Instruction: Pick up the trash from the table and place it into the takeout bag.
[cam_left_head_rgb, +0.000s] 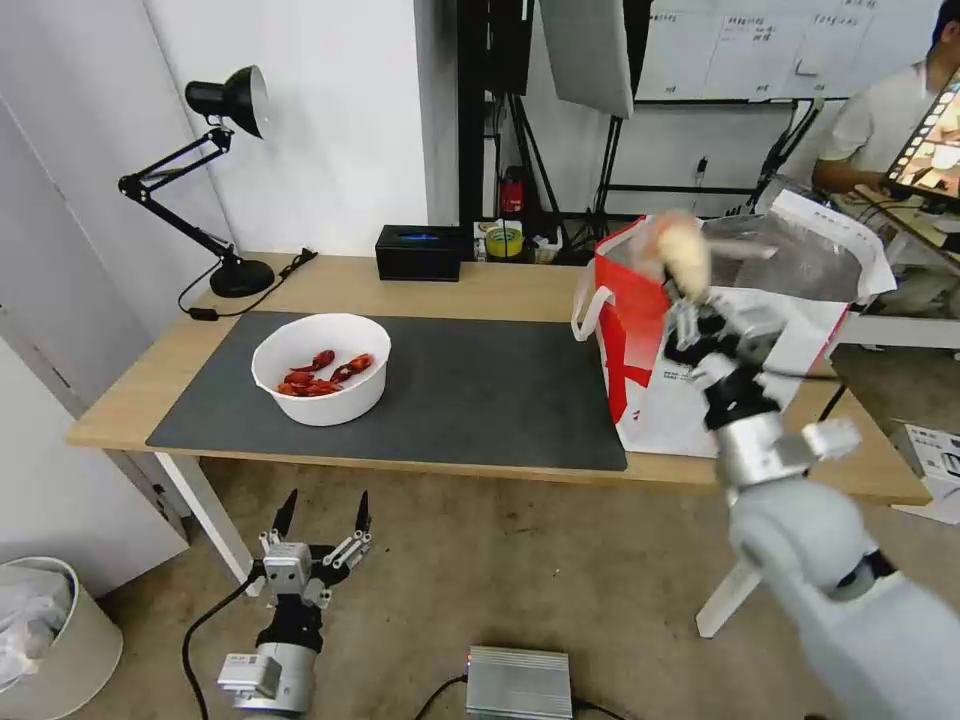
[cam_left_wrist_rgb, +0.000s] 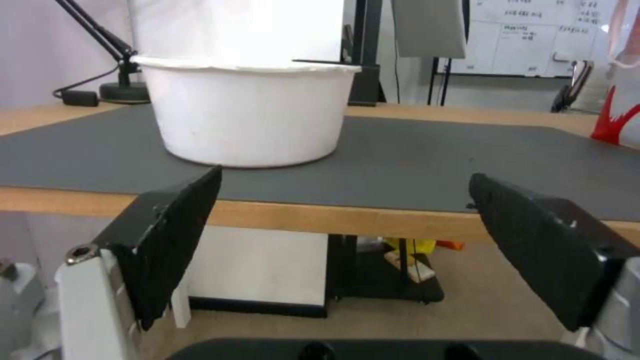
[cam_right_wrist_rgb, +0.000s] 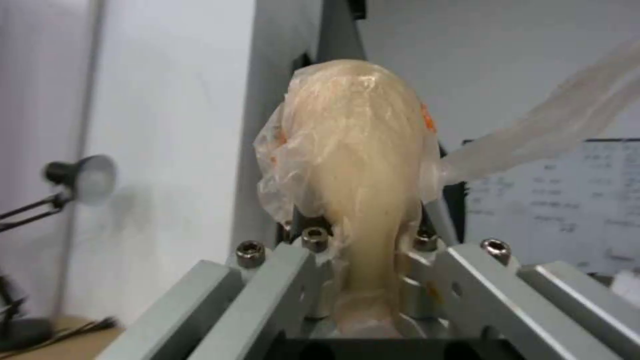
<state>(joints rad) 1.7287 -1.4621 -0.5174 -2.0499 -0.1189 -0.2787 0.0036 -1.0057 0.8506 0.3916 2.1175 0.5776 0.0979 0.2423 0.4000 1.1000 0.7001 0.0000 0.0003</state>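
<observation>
Now the left pincer (cam_left_head_rgb: 322, 510) waits wide open below the desk (cam_left_head_rgb: 480, 290), the white bowl (cam_left_head_rgb: 322, 368) beyond it. The right pincer (cam_left_head_rgb: 683, 285) squeezes the bagged beige lump (cam_left_head_rgb: 683, 252) over the takeout bag (cam_left_head_rgb: 700, 340), ready for dropping.

takeout bag (cam_left_head_rgb: 650, 400): white, red side panel, silver lining. bowl (cam_left_head_rgb: 322, 383): white, red shells inside. bagged lump (cam_right_wrist_rgb: 357, 165): beige under clear film. mat (cam_left_head_rgb: 480, 390): dark grey. table (cam_left_head_rgb: 500, 285): light wood.
</observation>
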